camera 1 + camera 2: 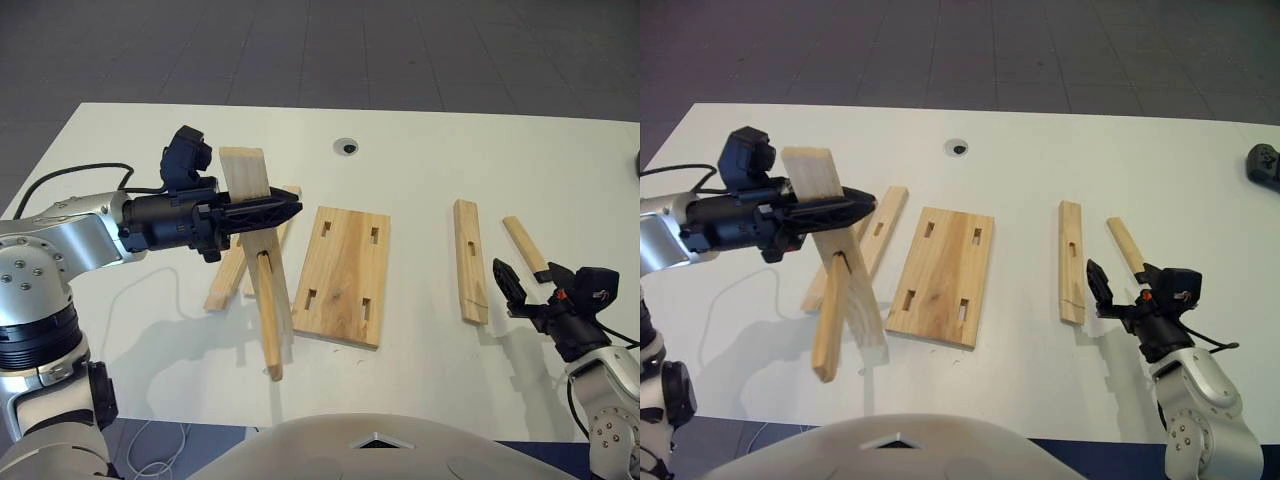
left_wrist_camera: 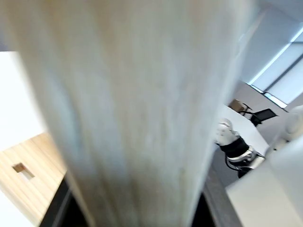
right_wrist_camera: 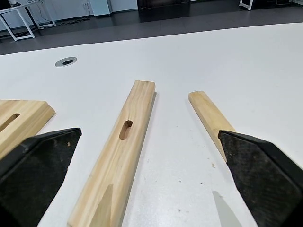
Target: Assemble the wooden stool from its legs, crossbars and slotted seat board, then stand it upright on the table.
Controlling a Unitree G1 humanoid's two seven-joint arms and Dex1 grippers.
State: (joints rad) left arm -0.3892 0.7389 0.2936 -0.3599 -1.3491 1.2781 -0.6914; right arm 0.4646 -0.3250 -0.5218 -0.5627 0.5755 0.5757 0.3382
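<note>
1. Joining legs to crossbars appeared in hand: left gripper (image 1: 285, 210) was clamped on a slotted leg (image 1: 245, 170), raised above the table (image 1: 420, 180).
2. Right gripper (image 1: 508, 290) stood wide open and empty beside a loose leg (image 1: 468, 255); seat board (image 1: 345, 262) lay flat.
3. Next move called for grasping that leg.

A white table (image 1: 560, 180) with a round cable port (image 1: 347, 147) stands on a dark grey tiled floor (image 1: 300, 50). Beyond it, a white-framed desk (image 3: 9, 5) and a pale cabinet (image 3: 99, 6) line the far side of the room. Elsewhere, daylight comes through tall windows (image 2: 284, 66) above a dark chair (image 2: 263, 114). The tabletop is evenly lit, with soft shadows.
</note>
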